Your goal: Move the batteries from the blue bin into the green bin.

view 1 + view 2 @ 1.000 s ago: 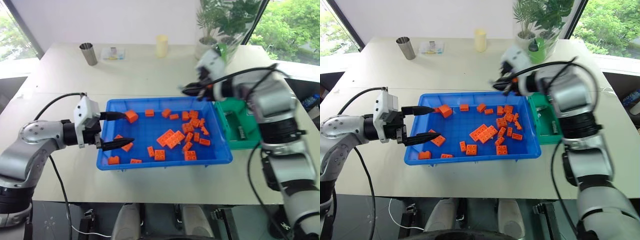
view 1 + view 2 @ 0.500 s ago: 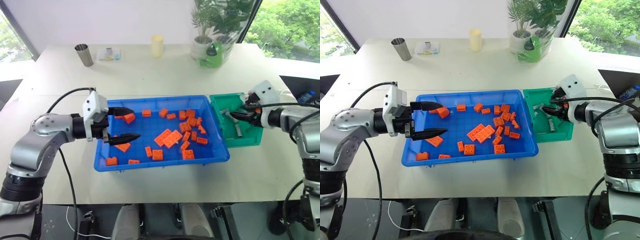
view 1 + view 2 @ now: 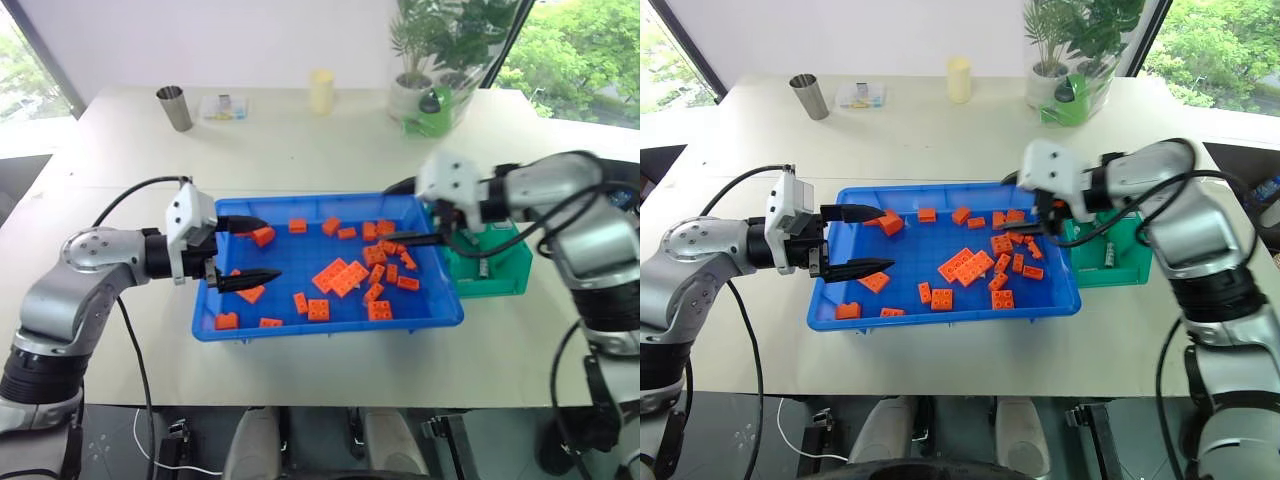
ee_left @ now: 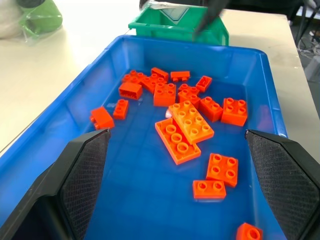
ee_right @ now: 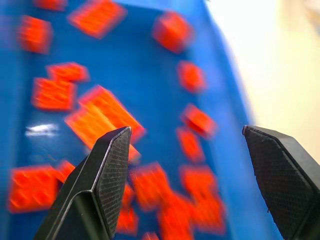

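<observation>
Steel cup (image 3: 177, 107): far left at the back of the table (image 3: 300, 150), standing upright.

Left gripper (image 3: 255, 250): hangs over the left end of the blue bin, pointing along it; fingers spread wide, nothing between them.

Blue bin (image 3: 330, 325): sits in the middle of the table, its long side facing me.

Orange bricks (image 3: 338, 275): scattered across the blue bin's floor, thickest toward its right end; one brick lies right by the left gripper's upper finger.

Candle (image 3: 322, 91): pale yellow, at the back near the middle.

Right gripper (image 3: 1052, 212): over the right end of the blue bin, close to its right wall; the right wrist view shows its fingers (image 5: 107, 170) parted wide with only bricks below, so it grips nothing.

Plant (image 3: 430, 60): potted, at the back right, with a lime-green object just in front.

Green bin (image 3: 500, 275): just beside the blue bin's right wall, partly behind the right arm.

Batteries (image 3: 1108, 256): at least two small grey cylinders lie inside the green bin; I can't make out any among the bricks.
</observation>
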Controlling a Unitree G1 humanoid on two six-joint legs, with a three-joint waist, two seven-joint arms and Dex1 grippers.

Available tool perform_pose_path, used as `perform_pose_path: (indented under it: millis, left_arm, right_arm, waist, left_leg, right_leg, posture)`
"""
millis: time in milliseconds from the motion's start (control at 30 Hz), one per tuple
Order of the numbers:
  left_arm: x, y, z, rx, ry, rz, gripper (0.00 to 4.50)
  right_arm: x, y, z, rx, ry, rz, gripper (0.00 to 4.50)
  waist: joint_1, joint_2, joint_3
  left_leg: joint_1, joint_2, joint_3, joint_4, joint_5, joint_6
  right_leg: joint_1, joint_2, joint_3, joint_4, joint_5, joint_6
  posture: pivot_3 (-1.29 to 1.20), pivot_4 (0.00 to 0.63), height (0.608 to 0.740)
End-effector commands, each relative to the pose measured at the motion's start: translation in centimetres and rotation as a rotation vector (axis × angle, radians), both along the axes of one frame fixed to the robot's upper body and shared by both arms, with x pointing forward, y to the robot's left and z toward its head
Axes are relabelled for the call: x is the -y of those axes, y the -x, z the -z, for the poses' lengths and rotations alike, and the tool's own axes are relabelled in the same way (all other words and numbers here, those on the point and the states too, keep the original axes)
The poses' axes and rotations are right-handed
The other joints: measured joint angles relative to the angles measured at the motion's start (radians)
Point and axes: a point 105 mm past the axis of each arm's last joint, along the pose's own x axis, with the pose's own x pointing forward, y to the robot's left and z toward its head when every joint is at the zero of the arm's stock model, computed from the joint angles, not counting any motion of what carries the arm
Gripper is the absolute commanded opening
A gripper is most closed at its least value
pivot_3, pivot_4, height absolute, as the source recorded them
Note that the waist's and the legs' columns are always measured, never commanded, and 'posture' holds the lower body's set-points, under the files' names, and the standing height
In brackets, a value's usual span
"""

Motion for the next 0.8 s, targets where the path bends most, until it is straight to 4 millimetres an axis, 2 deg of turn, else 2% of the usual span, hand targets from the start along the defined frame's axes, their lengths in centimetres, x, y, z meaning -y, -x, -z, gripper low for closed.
perform_pose_path:
  millis: [33, 200, 333, 700, 767, 800]
  left_arm:
    - [0.4, 0.7, -0.6, 0.031, -0.012, 0.029, 4.5]
    - [0.4, 0.8, -0.7, 0.038, -0.009, 0.013, 4.5]
    - [0.1, 1.0, -0.8, 0.04, -0.008, -0.002, 4.5]
    - [-0.1, 1.2, -0.9, 0.046, -0.007, -0.018, 4.5]
    - [0.0, 1.1, -1.0, 0.048, -0.007, -0.017, 4.5]
    - [0.0, 1.1, -1.0, 0.049, -0.007, -0.016, 4.5]
  right_arm:
    - [-1.4, 0.4, 1.4, -0.009, 0.091, -0.144, 3.65]
    - [-2.5, 0.4, 3.7, -0.054, 0.179, -0.257, 3.65]
    - [-3.2, -0.3, 4.6, -0.065, 0.201, -0.277, 3.65]
    - [-2.9, -1.8, 8.0, -0.047, 0.304, -0.314, 3.65]
    - [-3.4, -2.0, 7.9, -0.049, 0.272, -0.305, 3.13]
    - [-3.8, -1.9, 7.6, -0.063, 0.247, -0.309, 2.72]
  waist:
    - [-0.001, 0.0, 0.0]
    - [-0.002, 0.0, 0.0]
    - [-0.006, 0.0, 0.0]
    - [-0.004, 0.0, 0.0]
    - [-0.006, 0.0, 0.0]
    - [-0.007, 0.0, 0.0]
  left_leg:
    - [0.0, 0.0, 0.0, 0.0, 0.0, 0.0]
    - [0.0, 0.0, 0.0, 0.001, 0.0, 0.0]
    - [0.0, 0.0, 0.0, 0.001, 0.0, 0.0]
    - [0.002, 0.0, 0.001, 0.001, 0.001, -0.001]
    - [0.003, 0.0, 0.001, 0.001, 0.001, -0.001]
    - [0.004, 0.0, 0.001, 0.001, 0.001, -0.001]
  right_leg:
    - [0.0, 0.0, 0.0, 0.0, 0.0, 0.0]
    - [0.0, -0.001, 0.0, 0.0, 0.0, 0.0]
    - [0.0, 0.0, 0.0, 0.002, 0.001, 0.001]
    - [-0.001, 0.0, 0.0, 0.008, 0.0, 0.0]
    - [0.0, 0.0, 0.0, 0.009, 0.0, 0.0]
    - [0.0, 0.0, 0.0, 0.009, 0.0, 0.0]
  posture:
    - [0.0, 0.15, 0.736]
    - [0.0, 0.15, 0.736]
    - [0.0, 0.15, 0.736]
    - [0.0, 0.15, 0.736]
    - [0.0, 0.15, 0.736]
    - [0.0, 0.15, 0.736]
